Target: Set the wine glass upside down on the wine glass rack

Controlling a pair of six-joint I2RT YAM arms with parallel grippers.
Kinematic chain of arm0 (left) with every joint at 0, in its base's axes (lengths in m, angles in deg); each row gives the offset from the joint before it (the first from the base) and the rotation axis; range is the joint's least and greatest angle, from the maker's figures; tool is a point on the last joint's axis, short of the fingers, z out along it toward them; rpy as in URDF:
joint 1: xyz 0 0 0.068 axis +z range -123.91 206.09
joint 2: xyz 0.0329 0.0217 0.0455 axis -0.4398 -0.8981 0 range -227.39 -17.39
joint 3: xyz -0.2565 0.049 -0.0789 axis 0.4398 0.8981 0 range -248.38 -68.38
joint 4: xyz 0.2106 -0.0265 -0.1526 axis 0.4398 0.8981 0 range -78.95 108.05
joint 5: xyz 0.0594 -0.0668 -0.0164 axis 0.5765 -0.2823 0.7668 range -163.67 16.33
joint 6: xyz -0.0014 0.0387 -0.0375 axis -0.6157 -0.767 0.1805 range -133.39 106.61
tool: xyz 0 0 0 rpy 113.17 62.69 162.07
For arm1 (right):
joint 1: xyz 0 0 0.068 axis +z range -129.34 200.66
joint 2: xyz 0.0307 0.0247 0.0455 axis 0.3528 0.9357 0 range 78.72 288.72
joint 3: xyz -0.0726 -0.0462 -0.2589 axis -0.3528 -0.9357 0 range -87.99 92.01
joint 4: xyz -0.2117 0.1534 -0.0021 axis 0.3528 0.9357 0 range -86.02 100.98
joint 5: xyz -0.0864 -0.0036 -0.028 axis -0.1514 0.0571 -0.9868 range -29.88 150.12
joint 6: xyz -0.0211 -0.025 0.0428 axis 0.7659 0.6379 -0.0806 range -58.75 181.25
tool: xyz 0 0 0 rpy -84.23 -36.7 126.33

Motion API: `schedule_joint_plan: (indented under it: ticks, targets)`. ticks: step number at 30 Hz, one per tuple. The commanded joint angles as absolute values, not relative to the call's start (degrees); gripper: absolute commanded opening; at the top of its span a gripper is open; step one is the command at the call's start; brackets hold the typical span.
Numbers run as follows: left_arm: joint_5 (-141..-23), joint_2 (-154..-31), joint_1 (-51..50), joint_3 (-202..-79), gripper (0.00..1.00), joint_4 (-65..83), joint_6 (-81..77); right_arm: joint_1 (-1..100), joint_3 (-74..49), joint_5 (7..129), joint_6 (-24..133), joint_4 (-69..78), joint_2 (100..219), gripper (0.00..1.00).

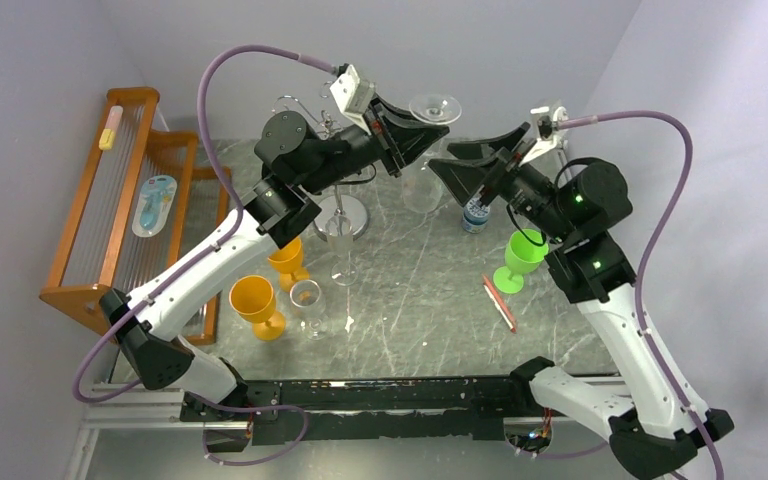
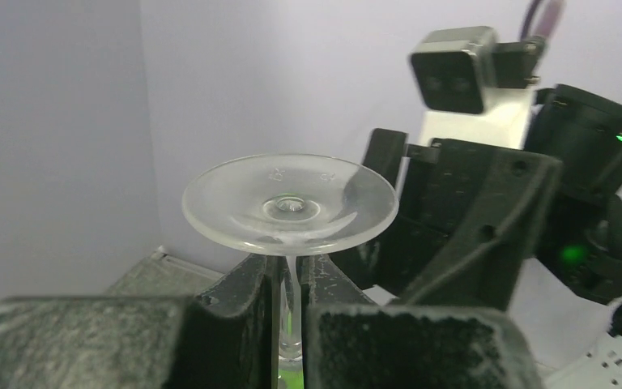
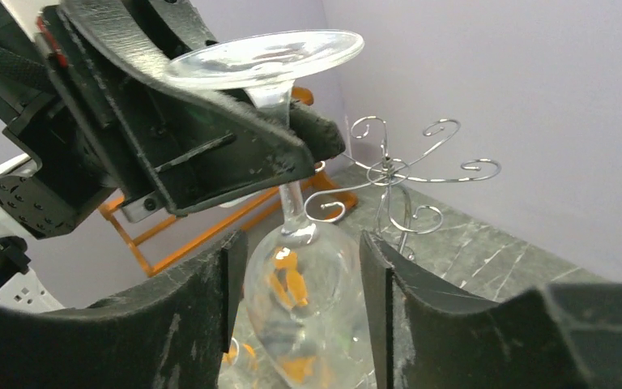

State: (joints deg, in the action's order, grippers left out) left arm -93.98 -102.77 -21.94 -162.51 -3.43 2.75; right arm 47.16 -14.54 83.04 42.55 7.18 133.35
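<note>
The clear wine glass (image 1: 423,185) hangs upside down in the air, its foot (image 1: 435,107) on top. My left gripper (image 1: 412,137) is shut on its stem just under the foot, as the left wrist view shows (image 2: 291,279). My right gripper (image 1: 444,166) is open, its fingers in front of the bowl (image 3: 308,300) with no gap in view on either side. The wine glass rack (image 1: 342,214), a chrome stand with a round base, stands left of the glass. Its curled wire arms (image 3: 397,174) show behind the glass in the right wrist view.
An orange wooden slatted rack (image 1: 110,210) stands at the left. Two orange goblets (image 1: 256,303), a small clear glass (image 1: 305,296) and a tall clear flute (image 1: 340,250) stand near the chrome base. A green goblet (image 1: 520,258), a red pen (image 1: 500,303) and a bottle (image 1: 475,215) are at the right.
</note>
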Motion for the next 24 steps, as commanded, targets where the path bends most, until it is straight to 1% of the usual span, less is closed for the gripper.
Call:
schedule_joint_plan:
  ticks: [1,6,10,12,13,15,16,17,22,23,24]
  targets:
    - [-99.46,-100.87,-21.85,-163.3,0.05,-5.74,4.57,47.44,-12.27,88.02,44.75,4.66,135.47,0.53]
    - [-102.11,-100.66,-21.88,-162.91,0.05,-7.17,7.83,47.46,-12.0,93.16,44.04,4.24,136.85,0.42]
    - [-103.65,-100.14,-21.85,-161.57,0.05,-8.61,10.11,47.46,-11.26,93.22,43.26,4.47,137.95,0.35]
    - [-103.78,-99.93,-21.89,-161.02,0.05,-9.16,10.94,47.44,-10.66,93.87,43.23,4.85,138.81,0.3]
    - [-103.88,-99.85,-21.83,-160.82,0.05,-9.42,11.34,47.44,-10.45,94.42,43.24,4.9,139.21,0.25]
    - [-103.69,-99.79,-21.87,-160.71,0.05,-9.78,11.99,47.53,-10.09,95.5,43.55,5.37,139.89,0.13]
    - [-103.53,-99.66,-21.83,-160.63,0.05,-10.06,12.32,47.47,-10.12,95.76,43.72,5.48,140.15,0.06]
    - [-103.21,-99.52,-21.87,-160.47,0.05,-10.26,12.62,47.42,-10.31,95.66,43.76,5.37,140.23,0.0]
    - [-100.57,-98.47,-21.82,-159.11,0.06,-10.91,13.56,47.44,-12.1,93.97,43.87,3.54,139.42,0.0]
    - [-99.8,-98.27,-21.89,-158.82,0.09,-10.78,13.59,47.43,-12.45,93.23,43.63,2.51,139.2,0.0]
    - [-99.04,-98.06,-21.89,-158.44,0.2,-10.56,13.55,47.46,-12.86,92.33,43.51,1.83,138.81,0.0]
